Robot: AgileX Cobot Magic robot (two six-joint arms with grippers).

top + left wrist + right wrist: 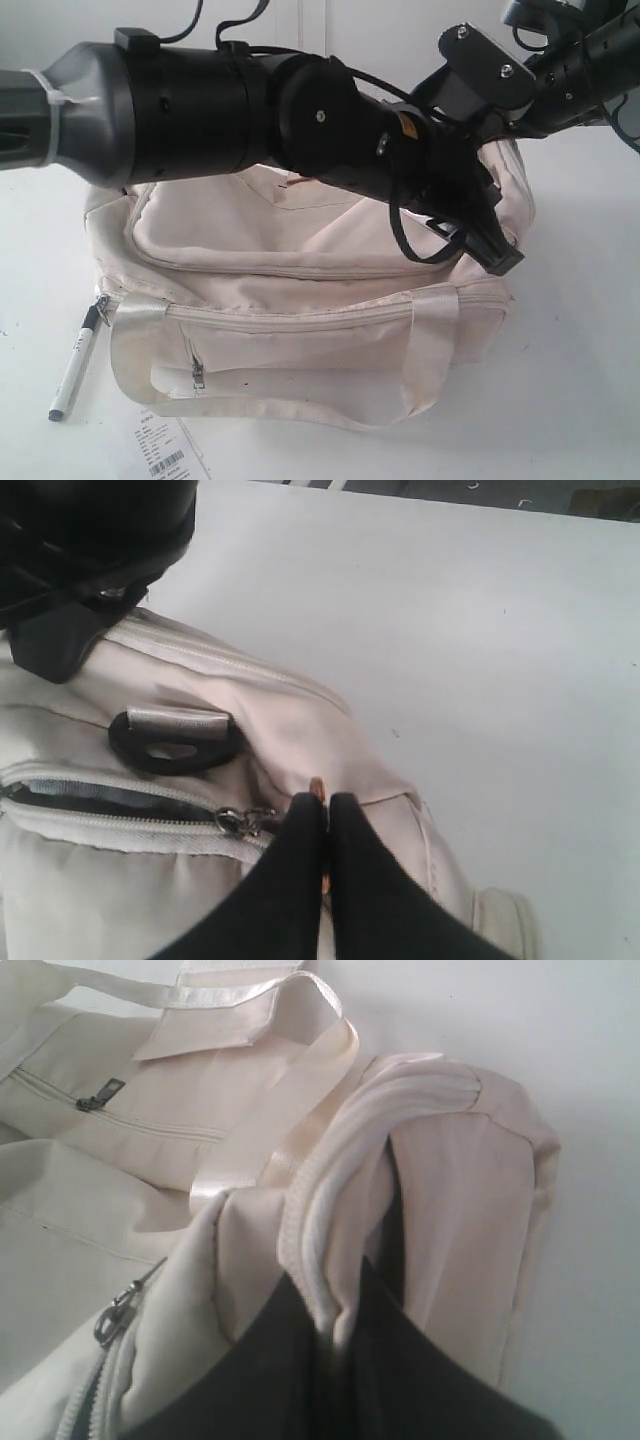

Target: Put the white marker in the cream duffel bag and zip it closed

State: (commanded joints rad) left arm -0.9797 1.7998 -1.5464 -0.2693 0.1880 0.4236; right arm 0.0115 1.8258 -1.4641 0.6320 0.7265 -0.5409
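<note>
Exterior view gives you the count: one cream duffel bag (pixel 300 280) on the table (pixel 570 380), one white marker (pixel 75 365), one barcoded paper tag (pixel 165 455), and two arms, both reaching to the same end of the bag. The marker lies on the table just beside the bag's opposite end, with neither arm near it, so the first step is not yet done. Your right pincer (pixel 335 1330) is clamped on a fold of the bag's rim at that end, likely to hold the cloth taut. Your left pincer (pixel 325 808) sits narrow, tips together, just beside the top zip's slider (pixel 235 821) and near one black buckle (pixel 170 742); it nips no cloth. The zip gapes a little there, showing dark lining (pixel 100 800), which suggests you are opening the bag to admit the marker.
</note>
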